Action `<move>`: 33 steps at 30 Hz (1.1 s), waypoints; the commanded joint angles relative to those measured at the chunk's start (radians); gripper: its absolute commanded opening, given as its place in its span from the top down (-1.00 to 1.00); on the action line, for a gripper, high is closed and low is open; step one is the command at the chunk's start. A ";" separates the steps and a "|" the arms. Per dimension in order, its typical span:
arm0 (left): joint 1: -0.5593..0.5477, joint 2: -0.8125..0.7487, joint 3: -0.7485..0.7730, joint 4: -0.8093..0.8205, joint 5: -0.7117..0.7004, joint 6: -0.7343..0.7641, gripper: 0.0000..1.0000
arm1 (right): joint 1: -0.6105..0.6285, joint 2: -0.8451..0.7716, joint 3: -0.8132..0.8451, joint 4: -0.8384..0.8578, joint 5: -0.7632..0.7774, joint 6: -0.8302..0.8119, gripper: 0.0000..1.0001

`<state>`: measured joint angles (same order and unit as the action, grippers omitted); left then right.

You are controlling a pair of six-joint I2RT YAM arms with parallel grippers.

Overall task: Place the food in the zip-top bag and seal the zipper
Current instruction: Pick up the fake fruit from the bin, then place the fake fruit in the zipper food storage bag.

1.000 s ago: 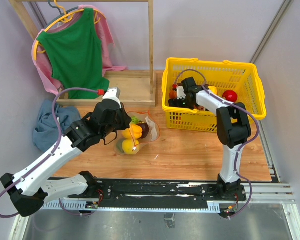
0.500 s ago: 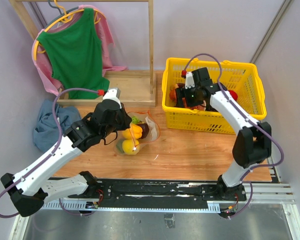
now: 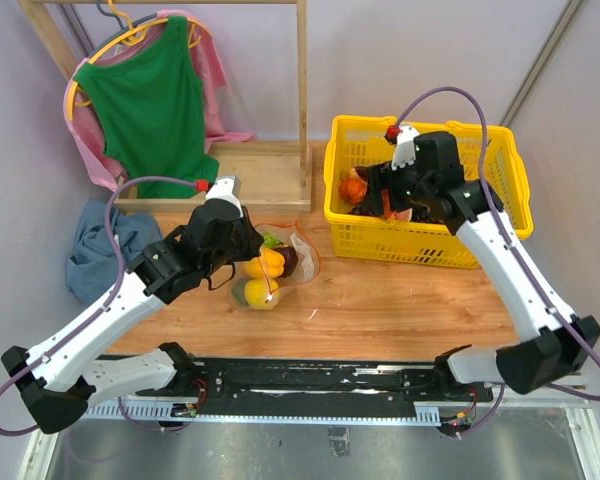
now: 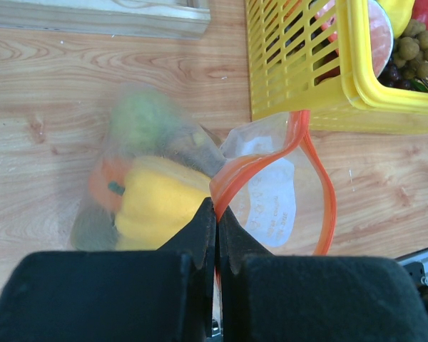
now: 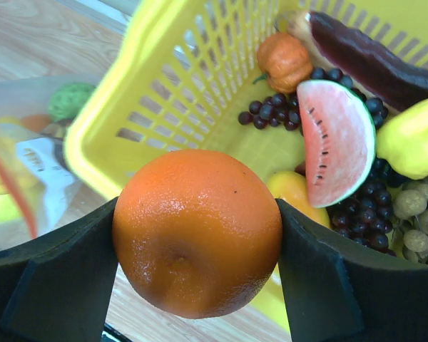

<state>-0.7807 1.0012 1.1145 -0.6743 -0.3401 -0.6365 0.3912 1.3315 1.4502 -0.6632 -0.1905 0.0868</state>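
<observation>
The clear zip-top bag (image 3: 302, 250) lies open on the wooden table and holds a yellow pepper (image 4: 160, 203), a green piece (image 4: 143, 117) and other food. My left gripper (image 4: 215, 214) is shut on the bag's orange-red zipper (image 4: 330, 203) at the near mouth edge, so the mouth stands open; the gripper also shows in the top view (image 3: 242, 246). My right gripper (image 5: 197, 235) is shut on an orange (image 5: 197, 231). It holds the orange above the front rim of the yellow basket (image 5: 121, 142); the orange also shows in the top view (image 3: 353, 190).
The basket (image 3: 500, 225) holds a watermelon slice (image 5: 339, 139), dark grapes (image 5: 271, 114), a small orange pumpkin (image 5: 285, 60), a purple eggplant (image 5: 371, 57) and a yellow-green fruit (image 5: 414, 135). A wooden clothes rack (image 3: 270, 170) with a green top stands behind. A blue cloth (image 3: 95, 250) lies left.
My right arm has risen out of the basket with the orange in its jaws, its wrist swinging up and to the right. My left arm and the bag have not moved.
</observation>
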 commanded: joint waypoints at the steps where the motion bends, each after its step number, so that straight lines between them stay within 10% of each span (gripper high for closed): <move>1: 0.006 -0.018 -0.004 0.044 -0.015 -0.012 0.99 | 0.072 -0.086 0.025 0.009 0.017 0.010 -0.06; 20: 0.006 -0.029 -0.007 0.050 -0.011 -0.017 0.99 | 0.494 -0.071 -0.164 0.343 -0.065 0.016 -0.14; 33: 0.006 -0.033 -0.016 0.058 -0.001 -0.020 0.99 | 0.518 0.055 -0.175 0.370 -0.100 0.028 -0.74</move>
<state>-0.7807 0.9886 1.1000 -0.6636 -0.3389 -0.6479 0.8967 1.3785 1.2758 -0.3279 -0.2508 0.1055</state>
